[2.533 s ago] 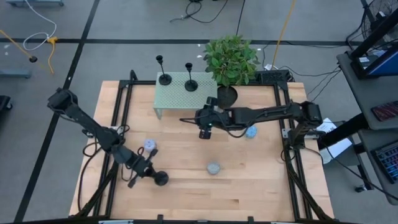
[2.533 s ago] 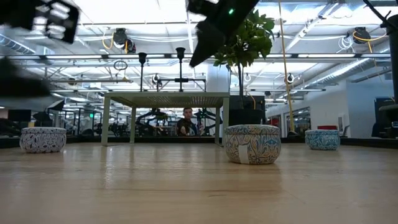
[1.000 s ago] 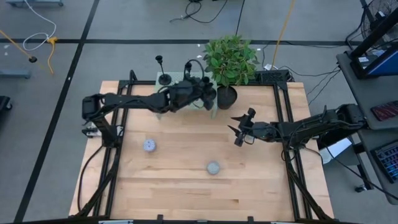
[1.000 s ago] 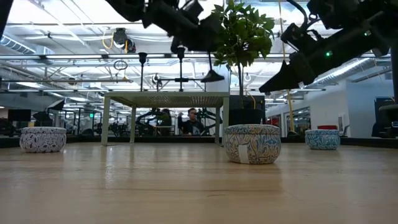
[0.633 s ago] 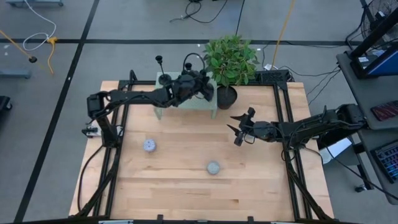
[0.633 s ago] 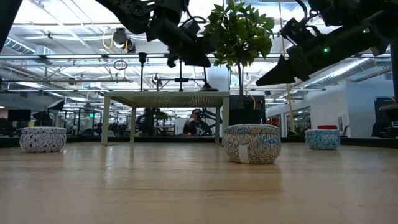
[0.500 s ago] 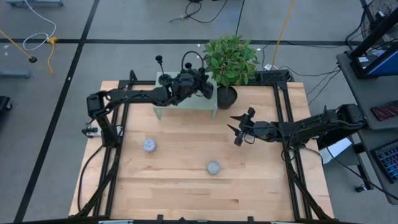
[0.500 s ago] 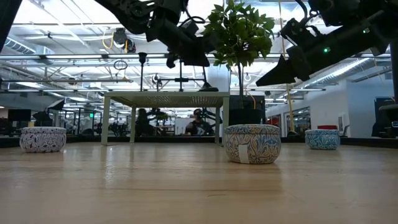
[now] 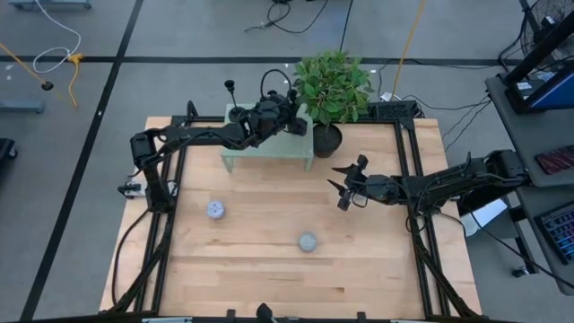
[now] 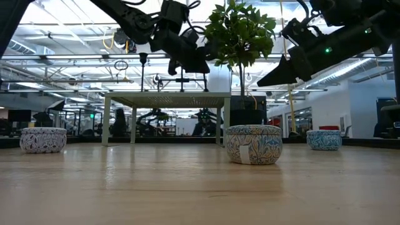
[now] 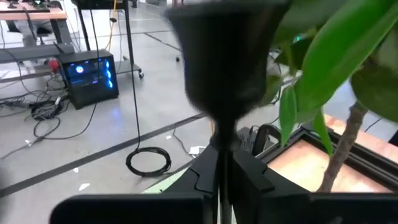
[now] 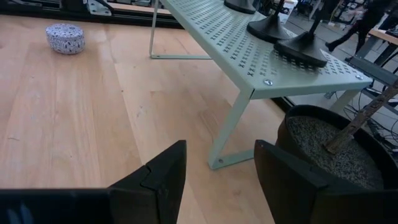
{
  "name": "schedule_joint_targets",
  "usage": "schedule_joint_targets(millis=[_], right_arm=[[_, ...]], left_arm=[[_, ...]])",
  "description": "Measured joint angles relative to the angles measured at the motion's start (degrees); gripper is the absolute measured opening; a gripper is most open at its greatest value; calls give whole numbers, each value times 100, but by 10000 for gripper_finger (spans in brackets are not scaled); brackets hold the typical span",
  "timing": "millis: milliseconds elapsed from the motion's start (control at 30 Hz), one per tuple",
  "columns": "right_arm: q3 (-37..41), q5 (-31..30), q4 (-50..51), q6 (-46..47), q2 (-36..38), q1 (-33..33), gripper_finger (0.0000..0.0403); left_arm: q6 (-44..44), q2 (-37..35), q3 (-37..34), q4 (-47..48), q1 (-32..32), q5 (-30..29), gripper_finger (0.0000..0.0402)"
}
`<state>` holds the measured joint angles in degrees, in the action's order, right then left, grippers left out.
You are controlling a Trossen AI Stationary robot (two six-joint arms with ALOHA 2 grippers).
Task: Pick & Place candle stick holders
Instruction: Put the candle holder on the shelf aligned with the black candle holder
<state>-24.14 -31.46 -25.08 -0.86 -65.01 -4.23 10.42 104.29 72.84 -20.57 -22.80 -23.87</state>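
A pale green perforated shelf (image 9: 269, 152) stands at the table's far side. In the right wrist view, three matte-black candle stick holder bases stand on the shelf (image 12: 249, 68): one far (image 12: 239, 6), one in the middle (image 12: 270, 28) and one near (image 12: 301, 50). One holder (image 9: 236, 112) shows at the shelf's far left. My left gripper (image 9: 282, 117) is over the shelf beside the plant, shut on a holder (image 11: 224, 56). My right gripper (image 9: 335, 187) hovers open and empty right of the shelf, above the table. My left gripper pinches the holder's thin stem (image 11: 222, 155) between its two fingers (image 11: 252, 177), below the cup top (image 11: 224, 50). The fingers lie across the upright stem. Which of the bases on the shelf is this holder's, I cannot tell.
A potted plant (image 9: 330, 90) in a black pot (image 9: 327, 139) stands right of the shelf, close to my left gripper. Patterned tins sit on the table (image 9: 215, 210) (image 9: 308, 241); the low view shows a third (image 10: 324, 139). People move in the room behind.
My left gripper has carried the holder toward the table's far edge and to the right, and up; the base, first lifted clear of the shelf, has come down to the level of the shelf top. My right gripper has stayed open and moved to the right.
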Motion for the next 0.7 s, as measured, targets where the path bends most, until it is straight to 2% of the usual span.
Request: schedule_joint_targets(millis=[200, 500, 700], right_arm=[[-2, 0, 2, -2, 0, 2, 180], [-2, 1, 7, -2, 0, 1, 180], [-2, 0, 9, 15, 0, 2, 180]], left_arm=[[-64, 66, 0, -186, -23, 30, 11], [-206, 64, 0, -318, -16, -16, 104], [-411, 64, 0, -319, 60, -20, 135]])
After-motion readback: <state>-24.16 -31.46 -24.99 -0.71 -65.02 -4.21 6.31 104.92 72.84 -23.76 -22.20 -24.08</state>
